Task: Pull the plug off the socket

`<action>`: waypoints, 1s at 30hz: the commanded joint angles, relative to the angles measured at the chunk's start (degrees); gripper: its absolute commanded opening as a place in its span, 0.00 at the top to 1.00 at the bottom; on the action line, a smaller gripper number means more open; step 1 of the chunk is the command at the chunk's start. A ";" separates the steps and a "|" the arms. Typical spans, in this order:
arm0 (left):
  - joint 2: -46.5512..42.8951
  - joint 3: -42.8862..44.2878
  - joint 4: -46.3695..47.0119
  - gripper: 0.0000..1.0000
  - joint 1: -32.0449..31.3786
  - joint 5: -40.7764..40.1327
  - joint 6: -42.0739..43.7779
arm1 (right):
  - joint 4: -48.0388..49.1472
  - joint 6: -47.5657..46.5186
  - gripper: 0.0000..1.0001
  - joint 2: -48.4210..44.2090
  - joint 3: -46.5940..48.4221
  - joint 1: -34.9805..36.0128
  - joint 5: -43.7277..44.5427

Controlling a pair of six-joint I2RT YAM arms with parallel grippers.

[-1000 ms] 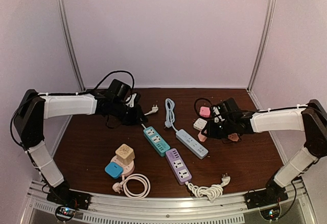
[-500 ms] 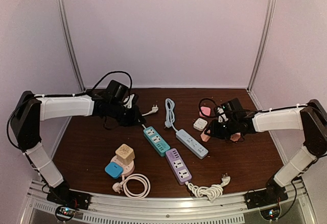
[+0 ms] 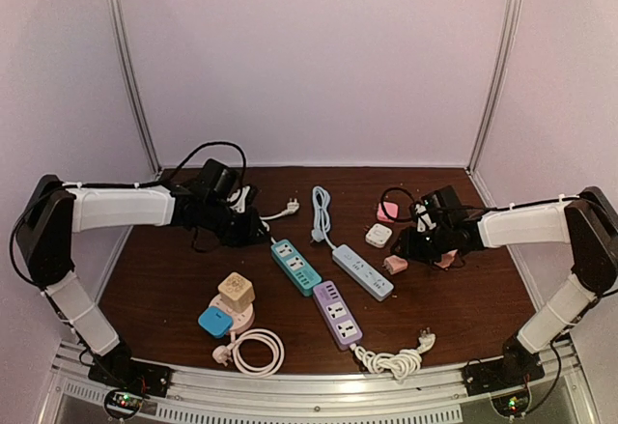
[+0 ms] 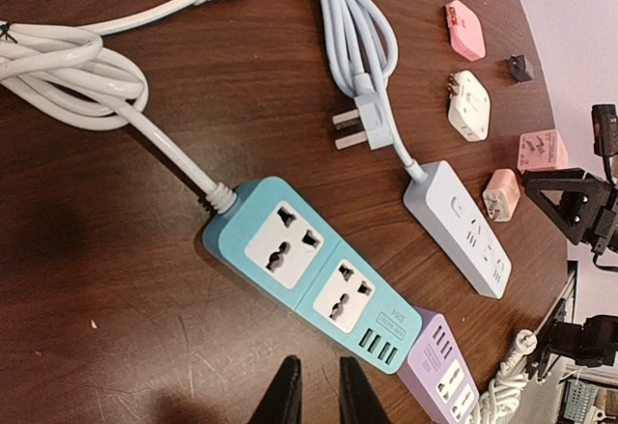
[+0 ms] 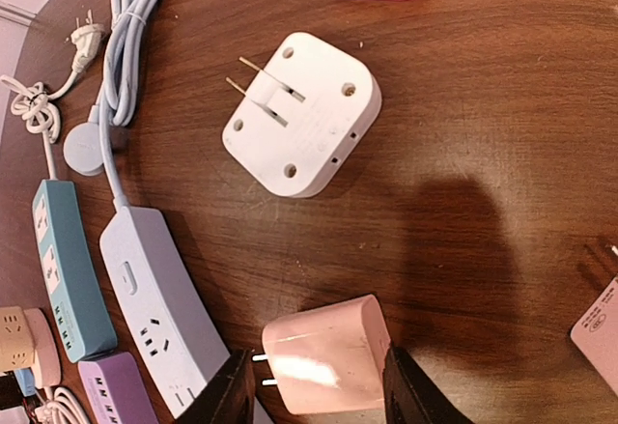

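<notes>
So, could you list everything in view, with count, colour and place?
teal power strip: 1, teal, middle
pale blue power strip: 1, pale blue, right of it
purple power strip: 1, purple, nearer the arms
round socket: 1, pink, front left, under beige cube adapter and blue adapter
white adapter: 1, white, right side, prong side up
pink charger: 1, pink, beside pale blue strip
pink adapters: 2, pink, far right
left gripper: 1, black, nearly closed, empty
right gripper: 1, black, open, straddling the charger
</notes>
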 commanded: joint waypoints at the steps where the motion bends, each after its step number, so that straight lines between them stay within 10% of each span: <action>1: -2.30 -0.98 0.88 0.84 -0.09 -1.15 1.33 | -1.63 -1.06 0.52 -0.50 0.37 -0.42 2.41; 12: -7.99 -3.98 -2.87 0.72 -0.24 -2.13 5.33 | -4.38 -3.03 0.36 -0.96 2.77 -0.16 4.66; 30: -21.00 -9.08 -21.01 0.23 -9.46 -13.82 10.78 | -5.32 -4.65 0.00 3.78 9.55 3.77 6.26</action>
